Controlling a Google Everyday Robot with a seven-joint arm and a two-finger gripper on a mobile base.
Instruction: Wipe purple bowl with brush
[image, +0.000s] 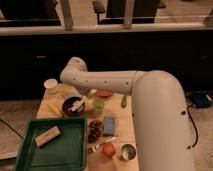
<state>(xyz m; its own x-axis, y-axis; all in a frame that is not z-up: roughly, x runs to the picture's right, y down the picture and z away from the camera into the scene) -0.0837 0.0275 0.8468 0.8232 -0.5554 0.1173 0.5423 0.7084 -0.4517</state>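
1. The purple bowl (68, 108) sits just beyond the green tray (30, 155)
2. The brush (77, 104) lies across its inside, so I judge wiping is in hand
3. My claw (81, 94) hangs over the bowl's right rim; I cannot tell its grip
4. Next I'd want short sweeps inside the bowl, clear of the green cup (98, 105)

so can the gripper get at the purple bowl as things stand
Probably yes: the gripper hangs just above the purple bowl, the brush lies in it, and nothing stands between. The green cup sits off to one side.
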